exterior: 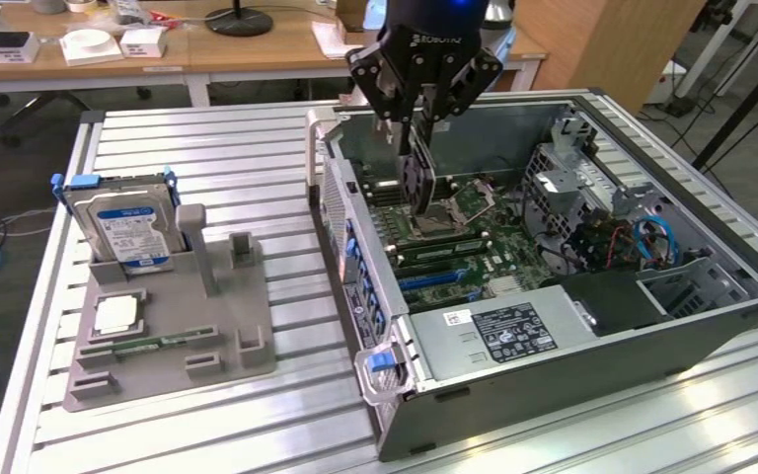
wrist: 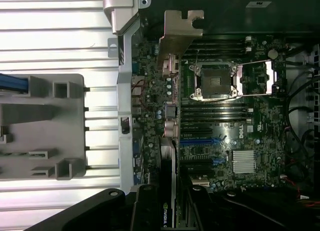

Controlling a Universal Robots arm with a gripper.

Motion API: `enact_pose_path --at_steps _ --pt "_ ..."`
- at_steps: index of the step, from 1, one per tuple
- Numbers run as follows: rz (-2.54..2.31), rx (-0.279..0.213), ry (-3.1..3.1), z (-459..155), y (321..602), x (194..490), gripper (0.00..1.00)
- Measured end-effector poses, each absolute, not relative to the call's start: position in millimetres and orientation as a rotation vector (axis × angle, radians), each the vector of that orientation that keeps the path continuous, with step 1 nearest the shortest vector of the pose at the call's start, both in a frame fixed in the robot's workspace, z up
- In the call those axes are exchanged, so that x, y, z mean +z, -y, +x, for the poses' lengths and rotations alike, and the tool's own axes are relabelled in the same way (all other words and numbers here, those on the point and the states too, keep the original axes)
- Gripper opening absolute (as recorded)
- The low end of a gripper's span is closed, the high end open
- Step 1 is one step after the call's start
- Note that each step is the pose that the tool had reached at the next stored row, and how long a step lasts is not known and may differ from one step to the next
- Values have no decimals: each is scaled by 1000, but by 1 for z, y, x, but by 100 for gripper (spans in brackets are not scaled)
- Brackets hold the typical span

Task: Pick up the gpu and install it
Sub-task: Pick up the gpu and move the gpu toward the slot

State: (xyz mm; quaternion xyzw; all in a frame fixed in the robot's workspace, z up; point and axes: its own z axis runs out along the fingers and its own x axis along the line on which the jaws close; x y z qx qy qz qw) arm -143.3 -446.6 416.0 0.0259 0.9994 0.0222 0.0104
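The gpu (exterior: pixel 415 183) is a thin dark card with a silver bracket. It hangs on edge from my gripper (exterior: pixel 414 133), which is shut on its upper edge. It is held over the open computer case (exterior: pixel 695 212), well above the motherboard (exterior: pixel 485 262) near the case's rear wall. In the wrist view I see the gpu (wrist: pixel 168 156) edge-on between my fingers (wrist: pixel 146 208). Its bracket (wrist: pixel 180 33) reaches toward the rear wall, over the board near the CPU socket.
A grey parts holder (exterior: pixel 169 326) on the slatted table at the exterior view's left carries an upright silver hard drive (exterior: pixel 122 222), a square chip (exterior: pixel 115 314) and a green memory stick (exterior: pixel 155 344). The open CPU socket (wrist: pixel 215 81), cables (exterior: pixel 649 242) and the drive cage (exterior: pixel 570 183) crowd the case.
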Motion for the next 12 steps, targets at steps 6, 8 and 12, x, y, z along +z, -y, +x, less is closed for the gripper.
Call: enact_pose_path --at_steps 6,8,12 --pt "81 69 -3119 -136 447 416 26" --pt "81 69 -3119 -134 447 416 26" --pt "81 69 -3119 -129 447 416 26"
